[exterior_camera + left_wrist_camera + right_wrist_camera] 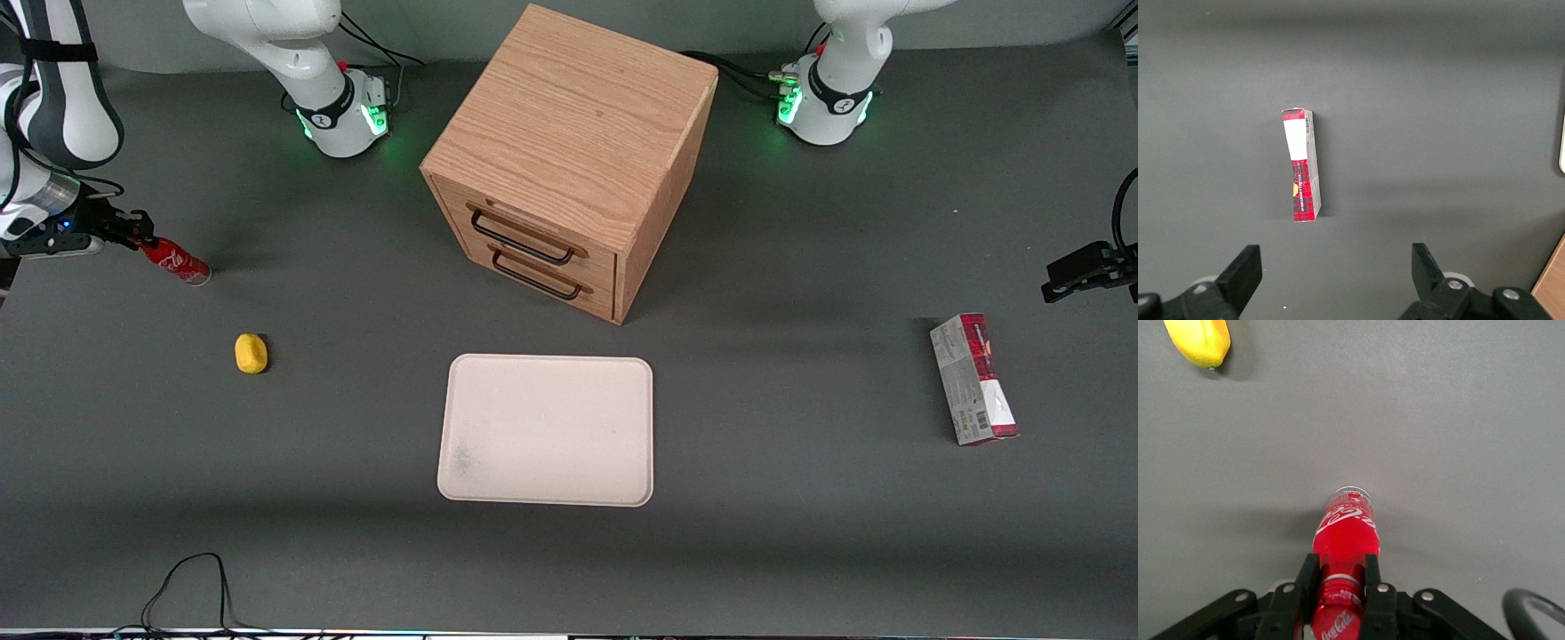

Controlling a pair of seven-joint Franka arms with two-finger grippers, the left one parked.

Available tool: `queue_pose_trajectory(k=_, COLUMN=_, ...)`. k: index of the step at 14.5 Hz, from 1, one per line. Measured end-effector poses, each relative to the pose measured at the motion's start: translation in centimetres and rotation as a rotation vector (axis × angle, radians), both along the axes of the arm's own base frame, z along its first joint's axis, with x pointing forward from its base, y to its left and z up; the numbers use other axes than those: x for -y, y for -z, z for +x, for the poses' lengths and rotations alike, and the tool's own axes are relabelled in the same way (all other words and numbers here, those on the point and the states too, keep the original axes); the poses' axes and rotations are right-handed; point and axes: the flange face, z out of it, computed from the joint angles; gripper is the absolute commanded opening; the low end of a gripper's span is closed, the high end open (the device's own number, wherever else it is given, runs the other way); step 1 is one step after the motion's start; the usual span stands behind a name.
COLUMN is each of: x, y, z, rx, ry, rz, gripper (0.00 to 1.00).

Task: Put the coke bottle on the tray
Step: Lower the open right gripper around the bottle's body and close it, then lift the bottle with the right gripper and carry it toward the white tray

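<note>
The coke bottle (177, 263) is slim and red with white script. It is upright at the working arm's end of the table, its silvery base (1351, 495) low over the grey surface. My gripper (140, 237) is shut on its neck just below the red cap, a black finger (1307, 575) pressed against each side, and the bottle (1345, 537) points away from the wrist. The cream tray (547, 431) lies flat mid-table, nearer the front camera than the bottle and well apart from it, with nothing on it.
A yellow lemon-like object (251, 353) (1198, 341) sits between bottle and tray. A wooden two-drawer cabinet (569, 160) stands farther from the camera than the tray. A red-and-grey carton (973, 378) (1301, 167) lies toward the parked arm's end. A black cable (191, 587) loops at the table's front edge.
</note>
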Motion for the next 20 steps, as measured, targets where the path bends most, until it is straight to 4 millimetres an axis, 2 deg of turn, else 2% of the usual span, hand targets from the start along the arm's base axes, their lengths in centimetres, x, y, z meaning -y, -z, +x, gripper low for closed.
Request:
queue_pose_trajectory(k=2, x=0.0, y=0.0, z=0.0, rx=-0.004, ry=-0.002, rz=0.002, gripper=0.00)
queue_pose_trajectory(k=4, x=-0.2, y=-0.2, z=0.2, rx=-0.022, ry=-0.010, rz=0.009, gripper=0.00)
queue_pose_trajectory(k=6, x=-0.5, y=-1.8, z=1.4, rx=-0.050, ry=-0.030, rz=0.018, gripper=0.00)
queue_pose_trajectory(k=7, x=-0.5, y=-3.5, z=2.4, rx=-0.068, ry=-0.041, rz=0.021, gripper=0.00)
queue_pose_trajectory(k=9, x=-0.5, y=-8.8, z=5.0, rx=-0.087, ry=-0.067, rz=0.015, gripper=0.00)
queue_pose_trajectory(k=12, x=-1.6, y=-18.8, z=8.2, rx=-0.081, ry=-0.105, rz=-0.006, gripper=0.00)
queue_pose_trajectory(k=14, x=-2.6, y=-25.3, z=8.9, rx=-0.074, ry=-0.121, rz=-0.013, gripper=0.00)
queue_pose_trajectory(k=16, x=-3.6, y=-30.7, z=8.8, rx=-0.059, ry=-0.128, rz=-0.021, gripper=0.00)
queue_pose_trajectory(k=18, x=-4.4, y=-34.7, z=8.5, rx=-0.032, ry=-0.135, rz=-0.033, gripper=0.00)
queue_pose_trajectory(k=20, x=-5.4, y=-36.4, z=8.7, rx=-0.012, ry=-0.154, rz=-0.042, gripper=0.00)
